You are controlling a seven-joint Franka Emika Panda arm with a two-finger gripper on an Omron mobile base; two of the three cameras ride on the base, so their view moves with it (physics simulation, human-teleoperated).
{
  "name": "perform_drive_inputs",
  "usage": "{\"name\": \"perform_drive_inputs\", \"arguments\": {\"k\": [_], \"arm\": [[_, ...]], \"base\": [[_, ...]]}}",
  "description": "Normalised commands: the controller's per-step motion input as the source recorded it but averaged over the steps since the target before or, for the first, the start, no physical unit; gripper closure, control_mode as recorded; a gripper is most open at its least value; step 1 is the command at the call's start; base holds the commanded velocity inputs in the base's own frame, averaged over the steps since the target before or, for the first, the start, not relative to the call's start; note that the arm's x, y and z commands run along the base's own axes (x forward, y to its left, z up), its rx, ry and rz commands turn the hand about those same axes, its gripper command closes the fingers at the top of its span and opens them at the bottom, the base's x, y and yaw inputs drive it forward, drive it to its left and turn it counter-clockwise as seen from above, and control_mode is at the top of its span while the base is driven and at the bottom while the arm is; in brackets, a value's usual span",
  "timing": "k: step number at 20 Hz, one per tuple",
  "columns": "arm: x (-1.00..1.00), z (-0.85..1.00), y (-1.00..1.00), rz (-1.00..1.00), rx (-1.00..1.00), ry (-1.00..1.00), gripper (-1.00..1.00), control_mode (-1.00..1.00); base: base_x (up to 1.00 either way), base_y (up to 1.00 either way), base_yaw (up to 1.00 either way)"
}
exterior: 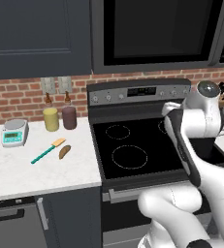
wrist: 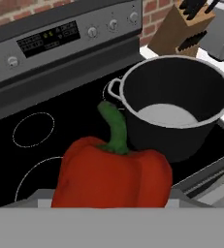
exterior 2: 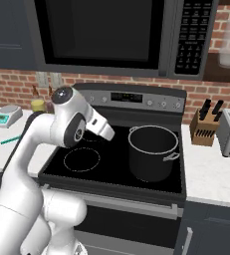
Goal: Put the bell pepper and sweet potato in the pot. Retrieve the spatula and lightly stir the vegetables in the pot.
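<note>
We see the bell pepper close in front of the hand camera, held above the near part of the stove, its green stem pointing up and curling toward the far side. The gripper's fingers show in part at either side of it, so we judge the gripper closed on the bell pepper at a wide spread. The pot stands upright on the right side of the cooktop, mouth up, its pale inner floor bare, and it sits just right of and beyond the pepper in the hand view. On the white counter left of the stove, the sweet potato lies with its long axis running near-left to far-right. Just left of it lies the spatula, parallel, its tan head at the far-right end, teal handle toward near-left.
</note>
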Motion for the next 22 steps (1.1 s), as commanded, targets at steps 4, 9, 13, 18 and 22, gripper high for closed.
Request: {"name": "perform_drive_inputs", "arguments": {"k": [4,9,13,18,22], "arm": [[0.01,-0.03,-1.0,-0.04,0.0,0.0,1.0,-1.0],[0.19,-0.02,-1.0,0.0,0.0,0.0,1.0,-1.0],[0.39,0.0,-1.0,0.0,0.0,0.0,1.0,-1.0],[0.48,-0.14,-0.81,0.0,0.0,0.03,1.0,-1.0],[0.62,-0.34,-0.29,0.0,0.0,0.06,1.0,-1.0]], "base": [[0.0,0.0,0.0],[0.0,0.0,0.0],[0.0,0.0,0.0],[0.0,0.0,0.0],[0.0,0.0,0.0]]}}
